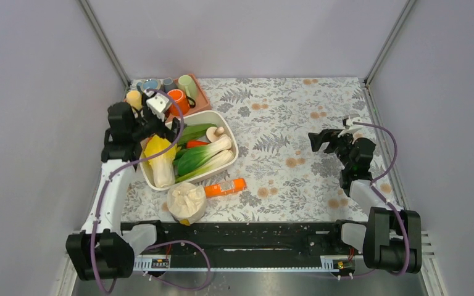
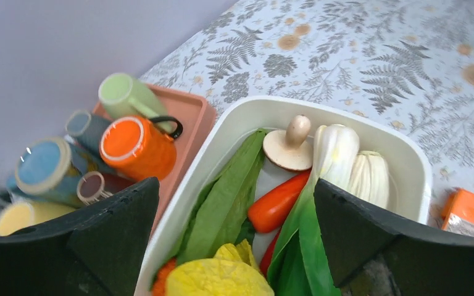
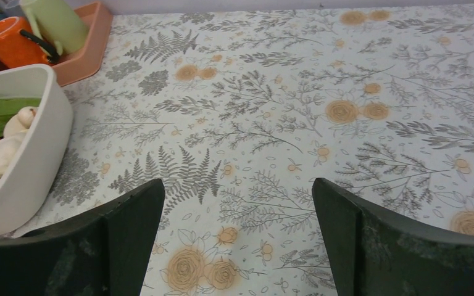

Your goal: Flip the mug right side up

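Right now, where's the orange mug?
Top view, far left: the orange mug sits on the pink tray in the table's back corner, beside the green cup and just behind the white vegetable bin.

The orange mug [image 1: 177,98] [image 2: 133,145] stands on the pink tray [image 1: 203,98] at about 10 o'clock on the table. It is a glossy orange cylinder with a thin black handle that points toward 4 o'clock in the top view. Its upper face is flat orange with a pale ring at the edge, which looks like the base, so it appears to stand mouth down. A green mug [image 1: 187,85] sits just beside it at 1 o'clock.
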`<state>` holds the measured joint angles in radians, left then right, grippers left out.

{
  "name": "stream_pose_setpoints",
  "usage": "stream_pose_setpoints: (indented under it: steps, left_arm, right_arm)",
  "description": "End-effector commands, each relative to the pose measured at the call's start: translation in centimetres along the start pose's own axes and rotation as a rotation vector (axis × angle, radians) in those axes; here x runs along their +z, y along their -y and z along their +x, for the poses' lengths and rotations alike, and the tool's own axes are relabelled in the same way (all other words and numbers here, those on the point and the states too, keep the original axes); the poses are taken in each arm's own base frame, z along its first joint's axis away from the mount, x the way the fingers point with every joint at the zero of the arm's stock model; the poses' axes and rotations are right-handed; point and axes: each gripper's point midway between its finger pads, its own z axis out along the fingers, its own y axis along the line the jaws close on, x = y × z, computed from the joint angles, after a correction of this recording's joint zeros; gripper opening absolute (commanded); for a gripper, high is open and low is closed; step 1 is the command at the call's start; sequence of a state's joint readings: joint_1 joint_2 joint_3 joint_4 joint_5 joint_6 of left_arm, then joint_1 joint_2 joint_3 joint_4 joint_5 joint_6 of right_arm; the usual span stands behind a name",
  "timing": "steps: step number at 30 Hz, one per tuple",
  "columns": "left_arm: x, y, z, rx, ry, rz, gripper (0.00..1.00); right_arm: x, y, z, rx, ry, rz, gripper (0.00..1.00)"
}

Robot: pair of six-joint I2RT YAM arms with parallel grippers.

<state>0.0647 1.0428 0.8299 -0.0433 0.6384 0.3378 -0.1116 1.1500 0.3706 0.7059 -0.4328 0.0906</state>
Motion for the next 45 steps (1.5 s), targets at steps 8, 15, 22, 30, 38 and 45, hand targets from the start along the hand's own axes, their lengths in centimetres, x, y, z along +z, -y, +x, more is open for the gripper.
stream_pose_setpoints:
  steps: [8,15,22,30,38,45]
  left_arm:
    - [3.2,-5.4,-3.0,0.283,-0.463,0.268,0.91]
    - [11.6,-7.2,0.2,0.861,-0.632,0.437,0.78]
    - [19.9,-8.9,4.5,1.057,-0.691,0.444,0.64]
    - [23.9,-12.5,8.3,1.222,-0.776,0.35,0.58]
    - [22.5,-11.0,11.4,1.215,-0.841,0.458,0.59]
    - [23.7,-11.6,13.3,1.246,-0.888,0.408,0.4]
  right_arm:
    - [0.6,-2.5,-0.9,0.035,-0.013,-0.142,0.99]
    - [0.8,-2.2,-0.8,0.033,-0.015,-0.132,0.99]
    - [0.4,-1.8,-0.6,0.028,-0.005,-0.102,0.99]
    - [0.4,-1.5,-0.7,0.031,0.0,-0.083,0.99]
    - [0.6,-1.2,-0.7,0.039,-0.005,-0.068,0.99]
    - [0.5,-1.3,-0.6,0.039,-0.004,-0.067,0.99]
